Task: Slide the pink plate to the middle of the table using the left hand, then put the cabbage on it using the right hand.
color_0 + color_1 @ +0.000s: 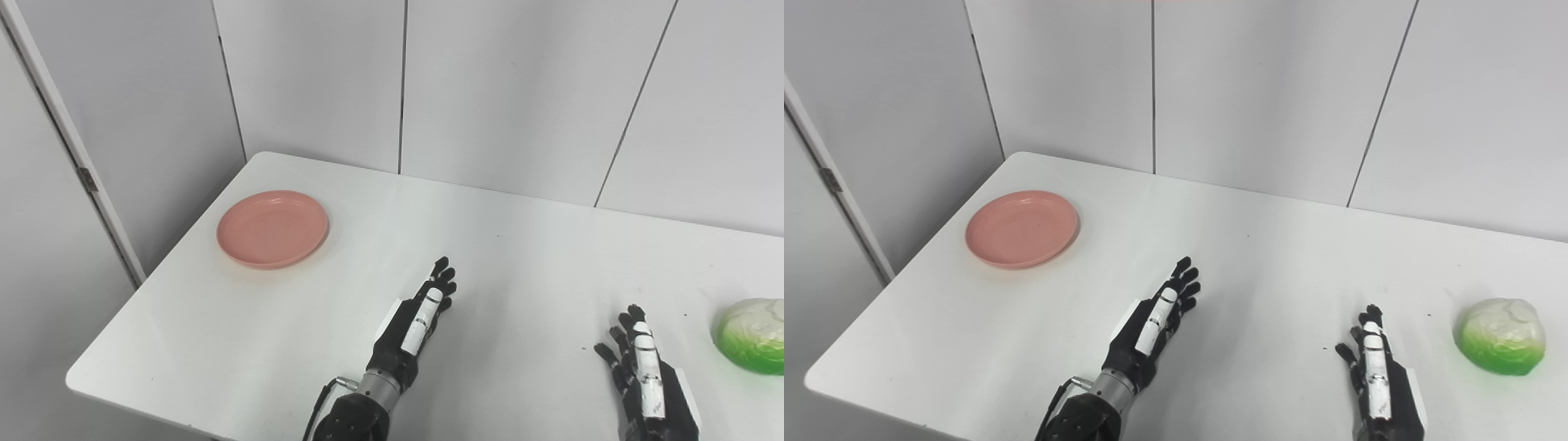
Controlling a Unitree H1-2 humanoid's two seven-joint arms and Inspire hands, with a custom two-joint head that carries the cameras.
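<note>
Both hands are waiting near the front edge of the white counter (527, 257), and both are holding nothing. Your left hand (416, 318) is lying flat with the fingers stretched out and a little apart. Your right hand (1375, 361) is doing the same, fingers straight and slightly spread.

You are seeing one pink plate (272, 228), sitting empty near the far left corner and well apart from the left hand. You are seeing one cabbage (1502, 335) near the right edge, just beside the right hand but not touching it.

I am judging that the sliding is not yet starting. To do it well, you are bringing the left hand over the far rim of the plate, pressing lightly and pulling it toward the middle without tipping it. Keep the right hand waiting.
</note>
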